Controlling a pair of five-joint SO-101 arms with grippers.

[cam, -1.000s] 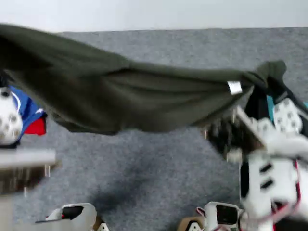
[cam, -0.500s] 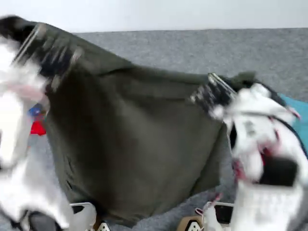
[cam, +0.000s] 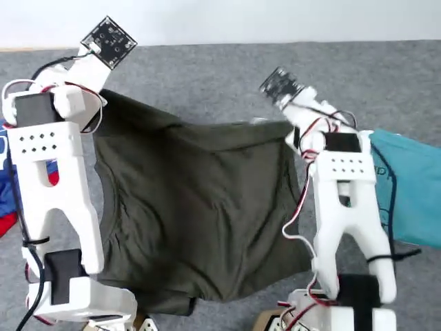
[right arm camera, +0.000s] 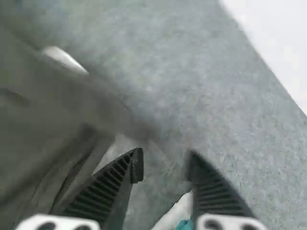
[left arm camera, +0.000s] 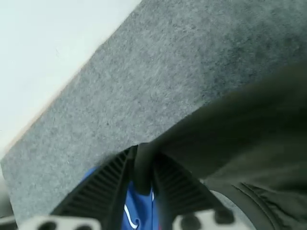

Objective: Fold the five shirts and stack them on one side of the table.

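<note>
Left gripper point(left arm camera: 143, 157) pinches the olive shirt point(cam: 200, 200); right gripper point(right arm camera: 165, 158) stands open.

My left arm point(cam: 58, 179) runs up the left side of the high view, from its base at the lower left to the bent wrist at the upper left. My left gripper point(left arm camera: 143, 160) has its jaws pinched together on a fold of the olive shirt point(left arm camera: 249, 124) (the cloth fills the narrow gap). My right arm point(cam: 348, 200) rises along the right half of that frame, with the wrist tipped toward the upper middle. My right gripper point(right arm camera: 164, 160) has its jaws spread well apart.
</note>
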